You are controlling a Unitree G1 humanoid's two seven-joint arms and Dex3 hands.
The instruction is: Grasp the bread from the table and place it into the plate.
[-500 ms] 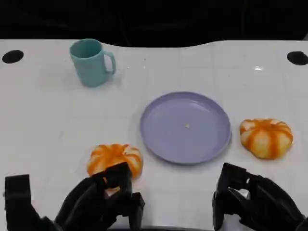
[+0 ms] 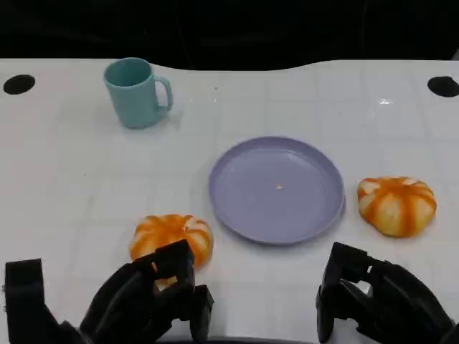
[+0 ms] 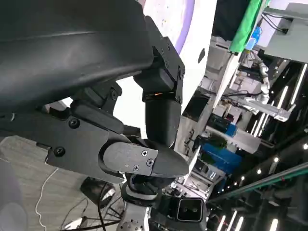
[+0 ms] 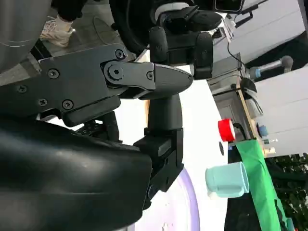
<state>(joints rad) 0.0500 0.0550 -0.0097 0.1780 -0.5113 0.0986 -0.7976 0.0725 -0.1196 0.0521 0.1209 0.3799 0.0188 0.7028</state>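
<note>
Two round orange-and-white striped breads lie on the white table. The left bread sits at the near left of the purple plate. The right bread lies just past the plate's right rim. My left hand hovers low at the table's near edge, its fingertips just short of the left bread, holding nothing. My right hand hangs at the lower right, nearer than the right bread, fingers loosely apart and holding nothing. The wrist views show each hand's own fingers with nothing between them.
A teal mug stands at the far left, also seen in the right wrist view. Two black round holes mark the table's far corners. A red object lies off the table.
My left hand has not moved. The breads, plate and mug have not moved.
</note>
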